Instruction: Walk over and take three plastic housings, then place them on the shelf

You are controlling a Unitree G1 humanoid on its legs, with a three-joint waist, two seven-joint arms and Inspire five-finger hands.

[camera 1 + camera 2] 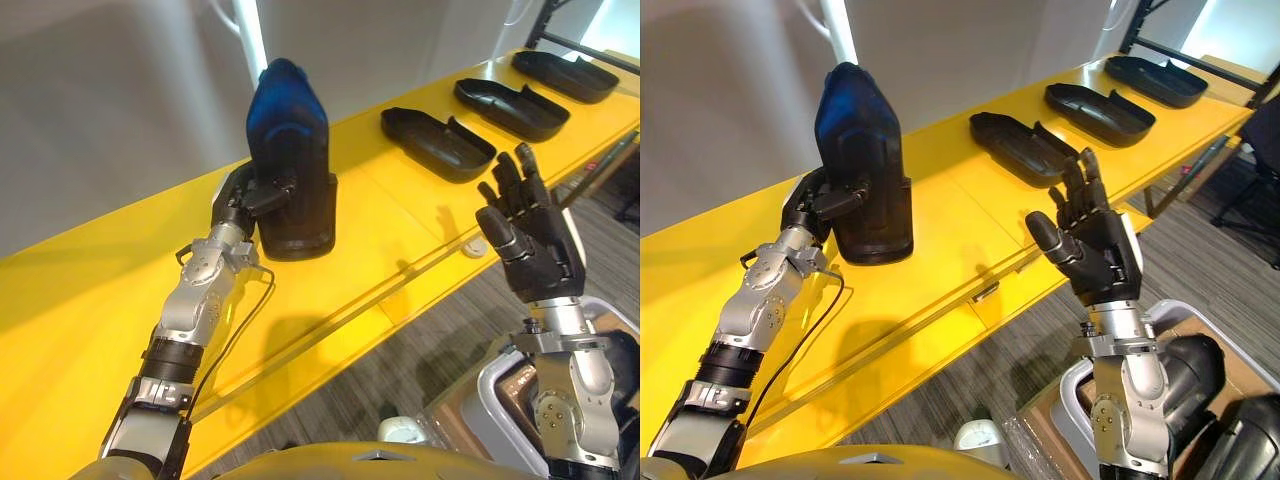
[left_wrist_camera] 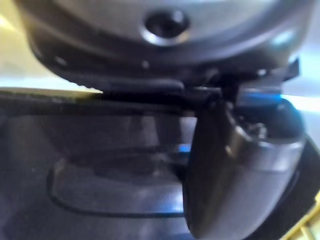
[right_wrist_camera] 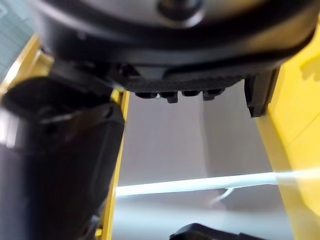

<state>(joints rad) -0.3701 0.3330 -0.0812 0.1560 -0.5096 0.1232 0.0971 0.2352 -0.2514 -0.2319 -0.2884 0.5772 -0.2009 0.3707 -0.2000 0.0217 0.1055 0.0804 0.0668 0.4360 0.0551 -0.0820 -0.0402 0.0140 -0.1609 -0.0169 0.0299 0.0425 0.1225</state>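
A black plastic housing [image 1: 290, 150] is held on end above the yellow shelf [image 1: 390, 240], its rounded top catching blue light. My left hand [image 1: 238, 203] is shut on it from the left, the thumb [image 2: 235, 170] lying across its front wall [image 2: 100, 170]. Three more black housings lie flat in a row toward the far right: the nearest [image 1: 437, 142], the middle one [image 1: 510, 107] and the farthest [image 1: 565, 75]. My right hand [image 1: 535, 235] is raised over the shelf's front edge, open and holding nothing, its palm toward the upright housing.
A grey wall [image 1: 120, 90] runs close behind the shelf. A small white disc [image 1: 476, 247] sits on the shelf's front lip. A grey bin and a cardboard box [image 1: 1200, 400] stand on the plank floor at the lower right.
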